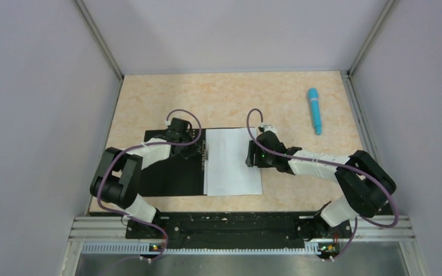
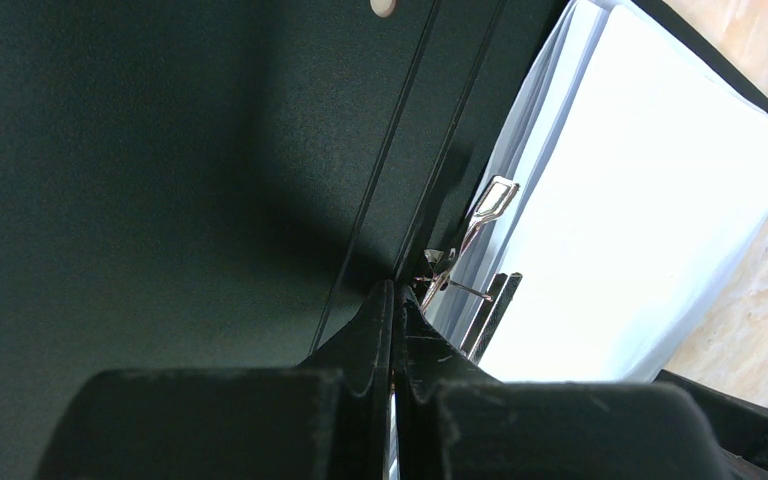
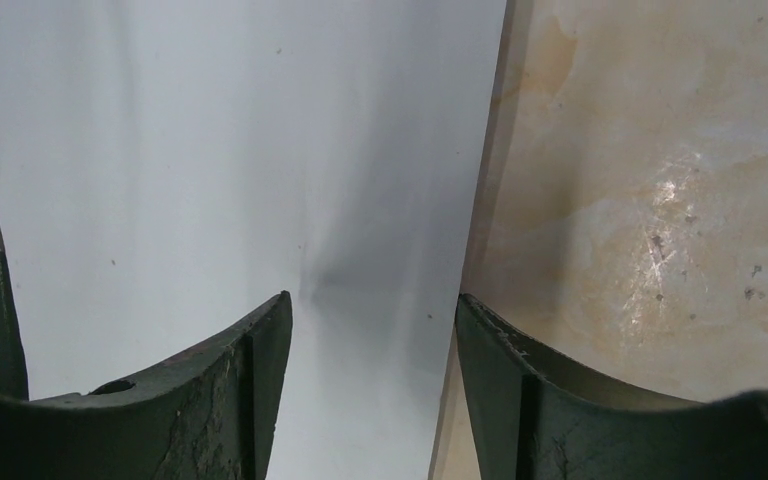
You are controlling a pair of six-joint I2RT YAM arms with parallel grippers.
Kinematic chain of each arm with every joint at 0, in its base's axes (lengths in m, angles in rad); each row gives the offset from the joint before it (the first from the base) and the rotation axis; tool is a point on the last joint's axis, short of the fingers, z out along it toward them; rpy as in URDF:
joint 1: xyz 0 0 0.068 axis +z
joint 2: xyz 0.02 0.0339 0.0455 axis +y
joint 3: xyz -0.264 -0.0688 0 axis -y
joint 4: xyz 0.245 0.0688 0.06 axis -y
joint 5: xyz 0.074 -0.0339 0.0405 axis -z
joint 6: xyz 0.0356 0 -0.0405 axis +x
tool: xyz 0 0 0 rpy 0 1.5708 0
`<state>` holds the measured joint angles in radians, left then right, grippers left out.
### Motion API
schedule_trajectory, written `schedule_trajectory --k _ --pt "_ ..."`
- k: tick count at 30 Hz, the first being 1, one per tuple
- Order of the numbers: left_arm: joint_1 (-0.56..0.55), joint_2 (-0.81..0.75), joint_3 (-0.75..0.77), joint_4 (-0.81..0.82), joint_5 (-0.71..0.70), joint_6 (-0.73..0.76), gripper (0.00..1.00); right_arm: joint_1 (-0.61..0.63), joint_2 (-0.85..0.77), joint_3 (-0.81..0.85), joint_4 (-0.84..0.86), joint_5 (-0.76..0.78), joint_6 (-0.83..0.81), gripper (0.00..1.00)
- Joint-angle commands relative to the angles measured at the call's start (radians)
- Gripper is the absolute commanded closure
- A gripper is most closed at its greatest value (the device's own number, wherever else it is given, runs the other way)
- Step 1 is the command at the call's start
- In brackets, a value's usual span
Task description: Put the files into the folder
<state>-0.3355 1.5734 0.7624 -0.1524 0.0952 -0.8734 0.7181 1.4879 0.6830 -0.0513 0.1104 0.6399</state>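
white files (image 1: 233, 164) hide folder (image 1: 172, 179) right half; right tool (image 3: 372, 305) straddles edge.

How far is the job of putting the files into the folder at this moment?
Done: the white sheets lie on the right half of the open folder. In hand: the left gripper, shut, is at the metal clip; the right gripper, open, is over the sheets' right edge. Left: closing the folder.

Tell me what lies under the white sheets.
The black right half of the folder: only a thin rim shows past the far edge of the files. The rest of that half is covered, so anything else beneath cannot be seen.
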Motion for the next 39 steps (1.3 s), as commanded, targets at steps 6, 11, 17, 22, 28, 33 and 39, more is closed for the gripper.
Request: schedule_trajectory --k 6,11,17,22,28,33,39 --pt "-0.02 0.043 -0.048 -0.034 0.019 -0.016 1.0 -0.008 0.034 0.066 0.022 -0.03 0.007 0.39" --pt "-0.025 0.046 -0.047 -0.03 0.021 -0.022 1.0 -0.007 0.047 0.08 0.02 -0.039 0.009 0.39" --pt "-0.03 0.042 -0.052 -0.028 0.016 -0.034 1.0 -0.006 0.035 0.069 0.013 -0.035 0.018 0.39" --pt "-0.032 0.034 -0.064 -0.024 0.005 -0.048 1.0 -0.006 0.011 0.065 -0.003 -0.017 0.02 0.38" --pt "-0.032 0.033 -0.065 -0.024 -0.002 -0.053 1.0 -0.006 -0.02 0.079 -0.039 0.003 0.021 0.37" --pt "-0.032 0.032 -0.061 -0.031 -0.007 -0.052 1.0 -0.006 -0.031 0.066 -0.056 0.03 0.028 0.35" --pt "-0.032 0.033 -0.056 -0.035 -0.007 -0.051 1.0 -0.006 -0.058 0.05 -0.056 0.026 0.034 0.34"
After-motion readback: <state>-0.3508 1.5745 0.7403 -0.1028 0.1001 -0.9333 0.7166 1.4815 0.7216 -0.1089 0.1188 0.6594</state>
